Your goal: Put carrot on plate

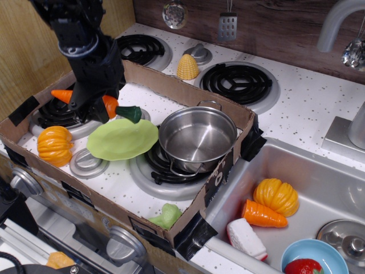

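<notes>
Claw (pixel 91 103) is clamped on the carrot (pixel 108 104), held crosswise, green end toward the plate (pixel 122 138) just below-right.

My black claw (pixel 90 108) has the bright orange carrot (pixel 108 104), dark green at its stem end. Lime-green plate (pixel 122 138) below, plain, no pattern. Shiny steel pot (pixel 197 137) beside it. Orange ribbed pumpkin (pixel 55 145) on the white stove (pixel 302 97), speckled dark all over. Brown cardboard box (pixel 188 91) with black tape. Yellow corn (pixel 187 67) at the back, blue bowl (pixel 315 256) in the grey sink (pixel 336 188).
</notes>
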